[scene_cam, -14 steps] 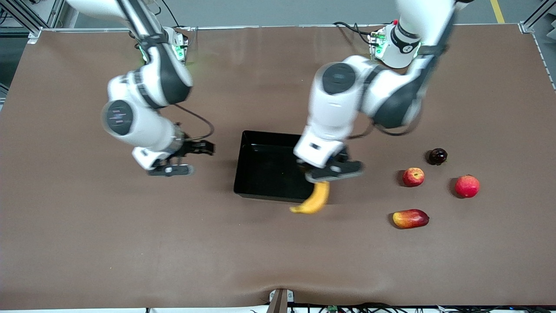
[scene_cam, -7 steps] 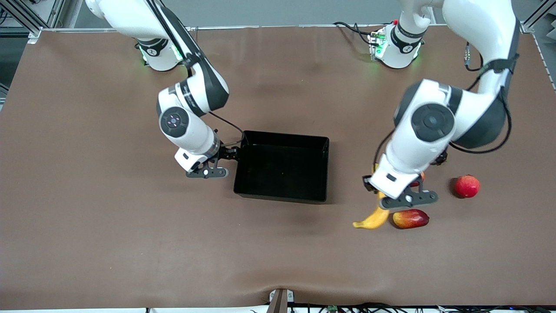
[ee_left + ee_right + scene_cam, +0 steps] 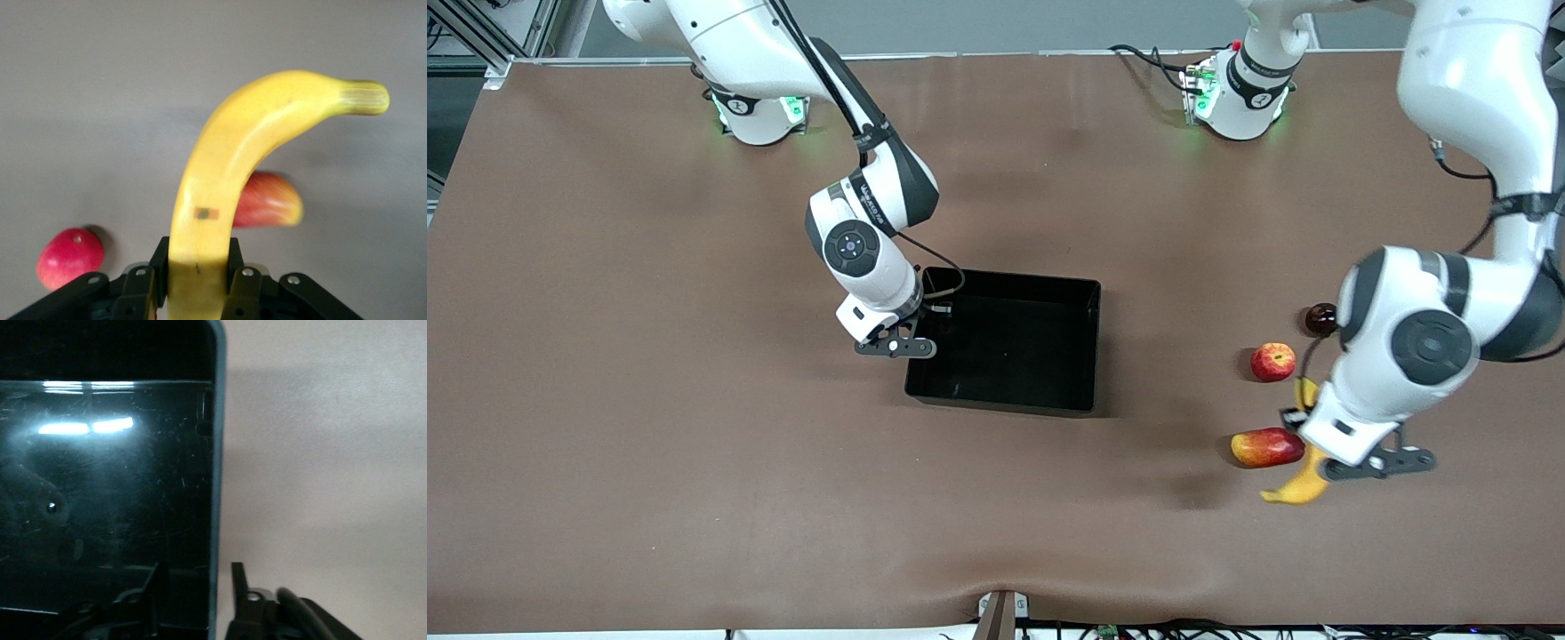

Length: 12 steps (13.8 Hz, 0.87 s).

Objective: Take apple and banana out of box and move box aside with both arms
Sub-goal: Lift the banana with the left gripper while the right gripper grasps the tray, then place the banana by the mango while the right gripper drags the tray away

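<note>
My left gripper (image 3: pixel 1352 462) is shut on the yellow banana (image 3: pixel 1303 480) and holds it above the table, beside a red-yellow oblong fruit (image 3: pixel 1266 446). In the left wrist view the fingers (image 3: pixel 235 257) clamp the banana (image 3: pixel 253 153) around its middle. The small red apple with yellowish patches (image 3: pixel 1272 362) lies on the table, farther from the front camera than the oblong fruit. The glossy black tray (image 3: pixel 1005 277) sits mid-table and holds nothing. My right gripper (image 3: pixel 895 345) is open at the tray's rim toward the right arm's end. One finger (image 3: pixel 143 600) is inside the rim (image 3: pixel 217 453) and one outside.
A dark round fruit (image 3: pixel 1320 317) lies beside the left arm's elbow. The left wrist view shows the oblong fruit (image 3: pixel 273 200) under the banana and a round red fruit (image 3: pixel 70 257) on the table. The plain red round fruit is hidden in the front view.
My left arm carried the banana away from the tray's corner toward the left arm's end of the table. My right gripper moved in from beside the tray to straddle its rim.
</note>
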Available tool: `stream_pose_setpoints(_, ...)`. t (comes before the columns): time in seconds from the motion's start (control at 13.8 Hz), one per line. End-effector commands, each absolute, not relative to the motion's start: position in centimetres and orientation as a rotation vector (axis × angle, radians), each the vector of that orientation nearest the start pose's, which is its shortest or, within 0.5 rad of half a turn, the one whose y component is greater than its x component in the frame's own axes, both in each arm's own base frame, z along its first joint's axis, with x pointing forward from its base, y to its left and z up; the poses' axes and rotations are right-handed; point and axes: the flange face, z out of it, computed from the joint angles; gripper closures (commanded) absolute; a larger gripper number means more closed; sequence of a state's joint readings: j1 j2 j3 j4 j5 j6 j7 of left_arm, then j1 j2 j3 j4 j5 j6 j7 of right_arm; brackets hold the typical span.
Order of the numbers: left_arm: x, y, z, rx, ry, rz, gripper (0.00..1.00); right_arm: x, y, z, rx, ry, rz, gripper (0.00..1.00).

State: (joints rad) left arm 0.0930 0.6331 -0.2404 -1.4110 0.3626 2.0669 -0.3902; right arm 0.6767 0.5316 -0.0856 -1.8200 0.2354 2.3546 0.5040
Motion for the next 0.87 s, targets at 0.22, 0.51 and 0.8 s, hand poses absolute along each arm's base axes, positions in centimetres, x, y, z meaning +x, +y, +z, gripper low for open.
stream_pose_setpoints(0.22, 73.8, 2.3, 26.5, -2.980, -0.308, -0.193, 1.00, 54.3, 35.8, 26.4, -3.031, 0.143, 0.071, 1.00)
stream_pose_setpoints(0.51, 72.4, 3.0, 22.8, -2.960, -0.520, -0.109, 1.00, 57.1, 30.4, 31.7, -3.012, 0.258, 0.128, 1.00)
stream_pose_setpoints(0.8, 70.1, 3.1, 19.8, -2.949, -0.501, 0.000, 1.00, 58.8, 25.4, 34.6, -2.986, 0.362, 0.118, 1.00)
